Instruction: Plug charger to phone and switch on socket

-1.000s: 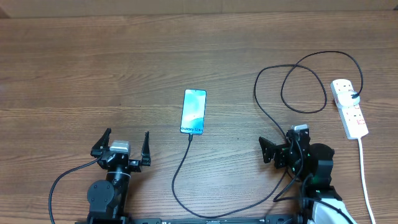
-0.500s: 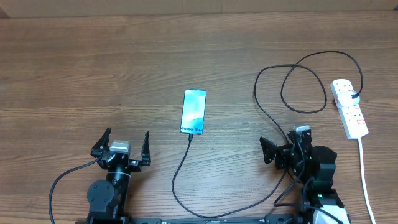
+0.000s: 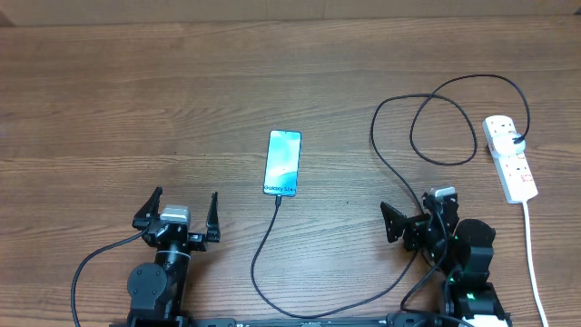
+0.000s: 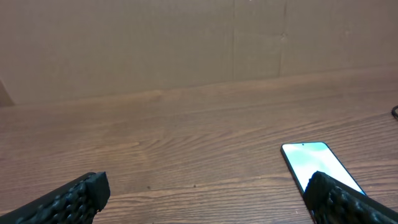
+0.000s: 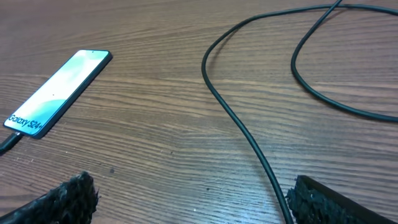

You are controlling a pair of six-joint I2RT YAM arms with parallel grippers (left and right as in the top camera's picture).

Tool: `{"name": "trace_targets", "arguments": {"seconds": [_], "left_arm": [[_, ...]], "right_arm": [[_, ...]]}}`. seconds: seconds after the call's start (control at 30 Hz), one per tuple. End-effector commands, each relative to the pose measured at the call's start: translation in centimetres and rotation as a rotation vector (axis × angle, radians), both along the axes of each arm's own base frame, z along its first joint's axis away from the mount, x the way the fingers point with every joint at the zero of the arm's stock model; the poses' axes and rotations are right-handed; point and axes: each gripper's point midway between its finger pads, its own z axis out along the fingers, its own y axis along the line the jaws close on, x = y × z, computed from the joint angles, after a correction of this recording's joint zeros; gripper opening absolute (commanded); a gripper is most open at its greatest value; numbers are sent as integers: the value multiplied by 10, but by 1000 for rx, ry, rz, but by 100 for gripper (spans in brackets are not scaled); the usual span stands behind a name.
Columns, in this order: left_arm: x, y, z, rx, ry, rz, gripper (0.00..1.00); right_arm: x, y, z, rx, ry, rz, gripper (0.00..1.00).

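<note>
The phone (image 3: 282,163) lies flat mid-table, its blue screen lit; it also shows in the left wrist view (image 4: 309,162) and the right wrist view (image 5: 59,93). The black charger cable (image 3: 257,259) runs from the phone's near end, where its plug tip (image 3: 278,200) meets the phone's edge. It curves along the front, rises past my right gripper, loops, and reaches the white socket (image 3: 510,162) at far right. My left gripper (image 3: 182,213) stands open near the front left, holding nothing. My right gripper (image 3: 416,216) is open over the cable (image 5: 249,137).
The socket's white lead (image 3: 532,254) runs down the right side to the front edge. A black cable from the left arm (image 3: 91,263) curls at the front left. A brown wall backs the table (image 4: 199,43).
My right gripper has risen a little. The left arm, phone, cable and socket have not moved.
</note>
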Motion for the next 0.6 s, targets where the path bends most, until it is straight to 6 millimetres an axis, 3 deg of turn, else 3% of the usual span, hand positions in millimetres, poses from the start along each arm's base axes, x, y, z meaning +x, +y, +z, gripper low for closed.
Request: {"name": "trace_targets", "arguments": {"seconds": [0.0, 0.2, 0.57], "left_arm": [[0, 2, 1, 15, -8, 6, 100], [0, 2, 1, 15, -8, 6, 100], [0, 2, 1, 15, -8, 6, 100]], "right_arm": [[-2, 2, 3, -5, -23, 13, 100], [-6, 3, 8, -6, -40, 15, 100], [-6, 17, 43, -48, -217, 88, 100]]}}
